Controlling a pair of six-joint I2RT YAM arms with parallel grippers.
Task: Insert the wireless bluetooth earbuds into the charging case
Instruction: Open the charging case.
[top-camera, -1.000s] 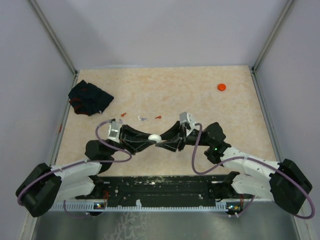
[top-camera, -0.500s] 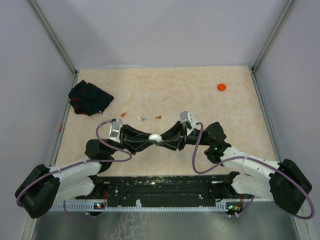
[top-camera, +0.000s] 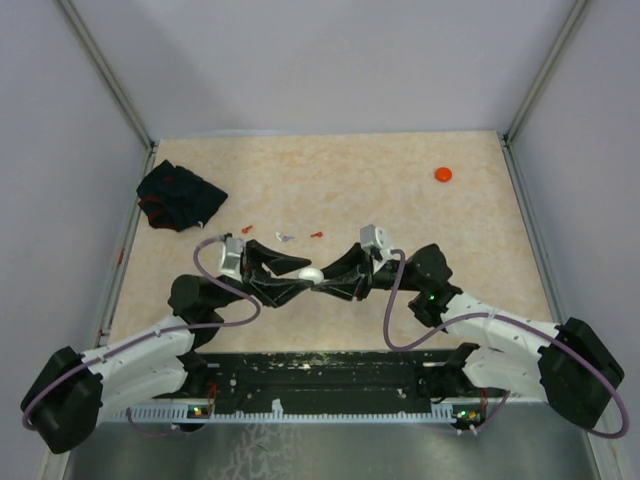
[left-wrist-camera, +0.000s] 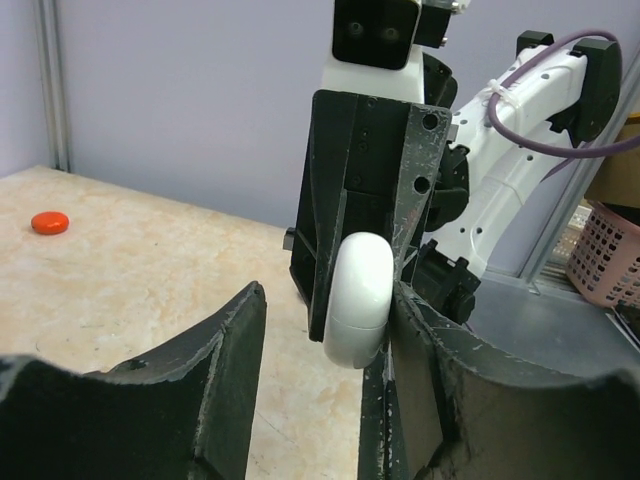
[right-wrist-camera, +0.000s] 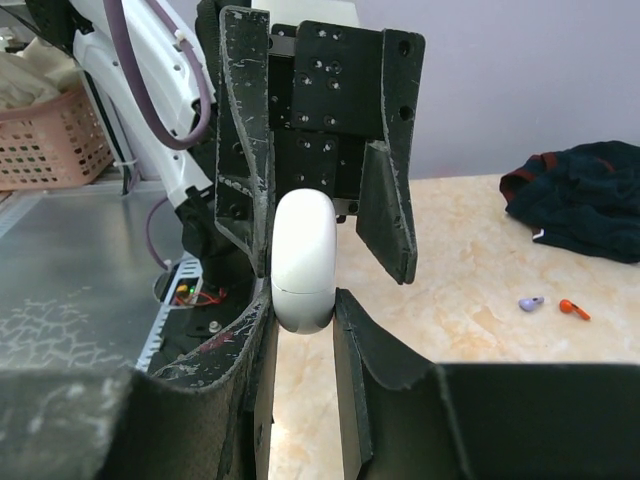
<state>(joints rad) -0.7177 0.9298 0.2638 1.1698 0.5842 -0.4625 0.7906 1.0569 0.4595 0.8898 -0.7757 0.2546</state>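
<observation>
**Closed white charging case held up by the right gripper**

A white charging case (right-wrist-camera: 303, 245), pill-shaped and glossy, sits raised above the table (top-camera: 420, 210) between two black grippers that meet nose to nose. The right gripper (right-wrist-camera: 303, 308) is clamped on one end of the case, just past a faint seam that rings it. The left gripper (top-camera: 298, 277) faces it with its jaws parted. One of its fingers lies close against the case and the other stands clear. The lid looks shut.

The earbuds (top-camera: 316, 234) lie on the table just beyond the case, toward the far wall. They are tiny stemmed pieces, two red and one pale purple, scattered apart from one another. Farther beyond the case, to its left, sits a crumpled black cloth (top-camera: 180, 195).

The case is probably light, rigid and slippery, so a hold across its broad faces, away from the seam, seems safest. The earbuds are likely featherlight and easily flicked away. A gentle pinch across the bulb or stem should suit them.
</observation>
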